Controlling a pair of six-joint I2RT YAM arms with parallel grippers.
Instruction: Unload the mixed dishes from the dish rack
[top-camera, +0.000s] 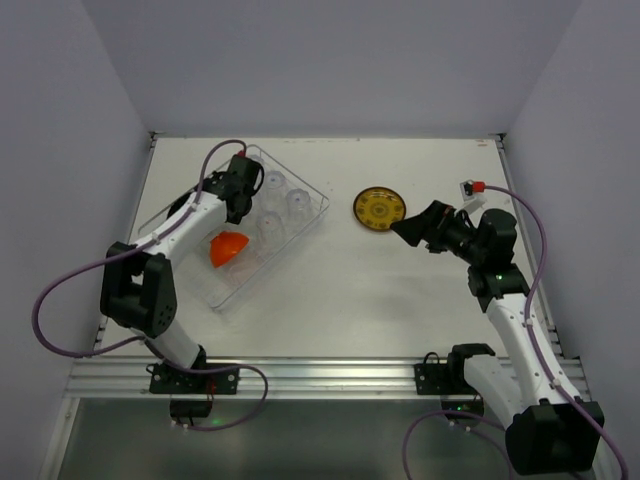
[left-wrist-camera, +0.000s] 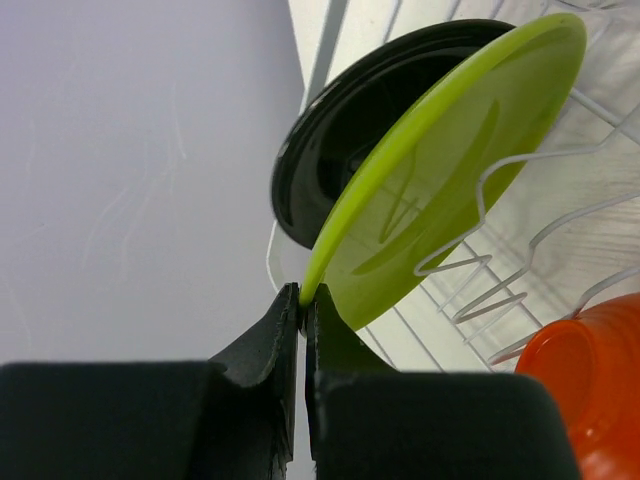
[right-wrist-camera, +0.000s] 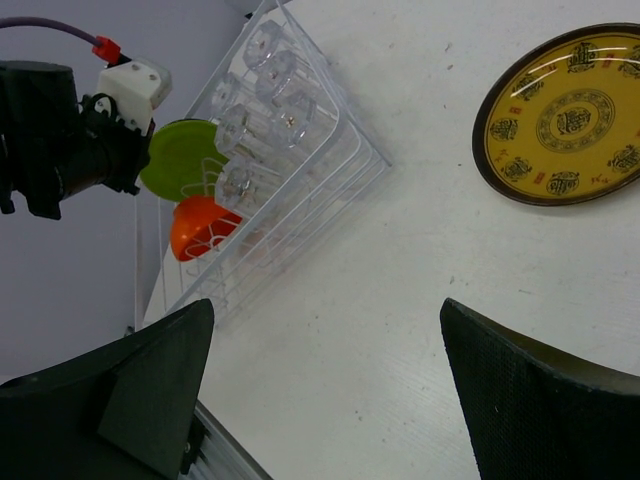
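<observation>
The dish rack (top-camera: 312, 200) stands at the table's left. It holds several clear cups (top-camera: 285, 205), the orange-red bowl (top-camera: 227, 247), the lime-green plate (left-wrist-camera: 440, 170) and the black plate (left-wrist-camera: 340, 150) just behind it, both upright in the prongs. My left gripper (left-wrist-camera: 302, 300) is shut on the green plate's rim; in the top view the gripper (top-camera: 238, 195) hides the green plate and part of the black one. My right gripper (right-wrist-camera: 330, 370) is open and empty over bare table, right of the rack (right-wrist-camera: 345, 165). The right wrist view also shows the green plate (right-wrist-camera: 180, 160), bowl (right-wrist-camera: 200, 225) and cups (right-wrist-camera: 265, 100).
A yellow patterned plate with a dark rim (top-camera: 379, 208) lies flat on the table between the rack and my right gripper (top-camera: 405, 228); it also shows in the right wrist view (right-wrist-camera: 565, 115). Walls close the table at back, left and right.
</observation>
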